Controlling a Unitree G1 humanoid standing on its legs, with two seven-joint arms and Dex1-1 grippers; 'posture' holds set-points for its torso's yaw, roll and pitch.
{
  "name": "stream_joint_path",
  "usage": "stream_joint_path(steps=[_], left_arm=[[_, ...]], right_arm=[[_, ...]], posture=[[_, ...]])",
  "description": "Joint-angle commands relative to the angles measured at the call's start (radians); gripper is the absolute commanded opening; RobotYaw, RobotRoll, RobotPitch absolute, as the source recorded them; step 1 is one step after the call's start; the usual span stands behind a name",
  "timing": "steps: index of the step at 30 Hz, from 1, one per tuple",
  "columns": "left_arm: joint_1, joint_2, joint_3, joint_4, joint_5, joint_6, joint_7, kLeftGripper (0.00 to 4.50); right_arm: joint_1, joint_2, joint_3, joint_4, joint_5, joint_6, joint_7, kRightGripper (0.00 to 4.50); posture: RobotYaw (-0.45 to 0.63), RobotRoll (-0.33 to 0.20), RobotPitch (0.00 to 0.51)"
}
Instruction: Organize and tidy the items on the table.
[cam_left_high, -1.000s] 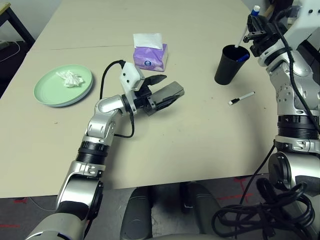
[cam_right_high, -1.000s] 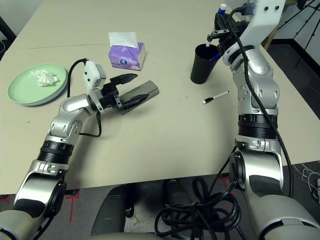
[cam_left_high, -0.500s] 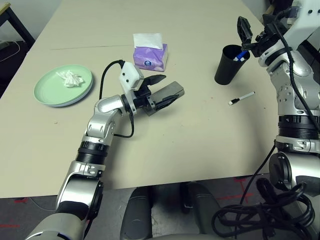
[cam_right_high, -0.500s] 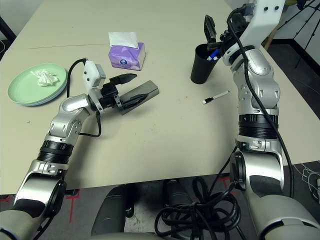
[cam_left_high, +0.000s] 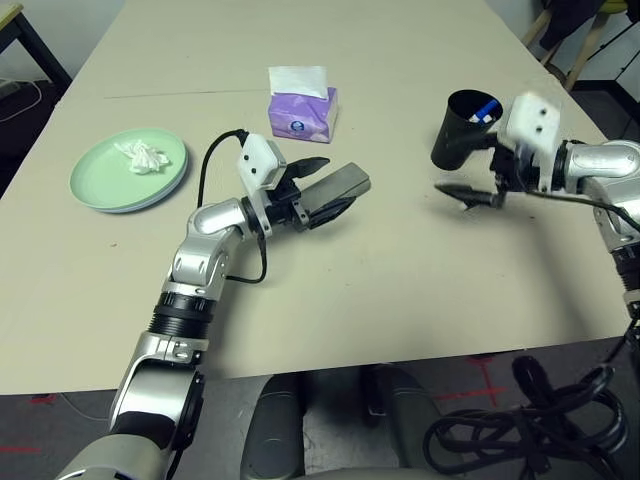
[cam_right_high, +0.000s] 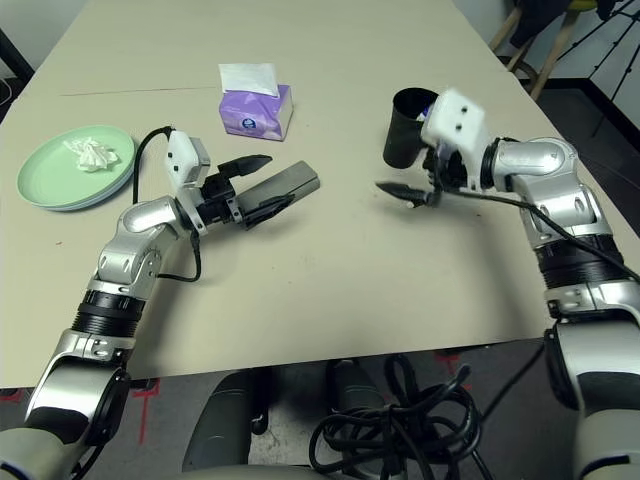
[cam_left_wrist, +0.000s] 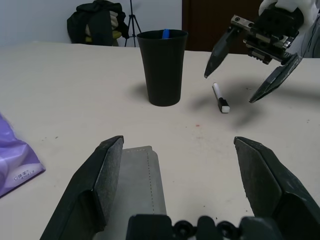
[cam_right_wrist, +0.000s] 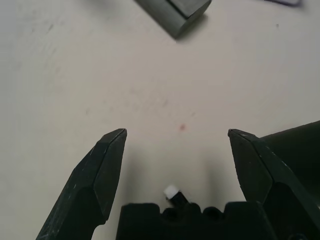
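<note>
One green plate, one tissue, one cup, three pens

A soft purple pack of tissues sits on the bench, with a white tissue sticking up out of its top. A corner of the same purple pack shows in the left wrist view too. Beside the bench is a dark grey floor with thin red lines marked on it. A messy heap of black cables lies on that floor. Far off, past the bench, a black bag rests by a pale wall, and a thin black tripod stands just beside it.
</note>
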Motion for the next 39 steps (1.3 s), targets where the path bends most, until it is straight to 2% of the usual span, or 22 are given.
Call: stream_joint_path(steps=[1, 8, 14, 22, 30, 39], left_arm=[[0.024, 0.007, -0.009, -0.030, 0.000, 0.003, -0.009, 4.50], [0.023, -0.005, -0.010, -0.035, 0.004, 0.003, 0.006, 4.50], [0.040, 0.002, -0.001, -0.064, 0.000, 0.017, 0.023, 4.50], [0.080, 0.019, 0.008, -0.121, -0.007, 0.050, 0.046, 4.50], [0.093, 0.018, 0.008, -0.142, -0.011, 0.072, 0.054, 4.50], [0.095, 0.019, 0.012, -0.146, -0.013, 0.080, 0.053, 4.50]], right_arm=[[-0.063, -0.030, 0.064, 0.111, -0.097, -0.164, 0.089, 4.45], [-0.230, -0.017, 0.183, 0.349, -0.299, -0.431, 0.095, 4.45], [-0.368, 0.018, 0.273, 0.506, -0.452, -0.562, 0.055, 4.45], [-0.439, 0.043, 0.296, 0.583, -0.537, -0.600, 0.014, 4.45], [-0.469, 0.039, 0.304, 0.614, -0.596, -0.610, -0.025, 4.45], [-0.479, 0.035, 0.309, 0.636, -0.624, -0.611, -0.020, 4.45]], posture=[[0.09, 0.000, 0.218], [0.10, 0.000, 0.230], [0.13, 0.000, 0.245], [0.14, 0.000, 0.271], [0.13, 0.000, 0.297], [0.13, 0.000, 0.303]])
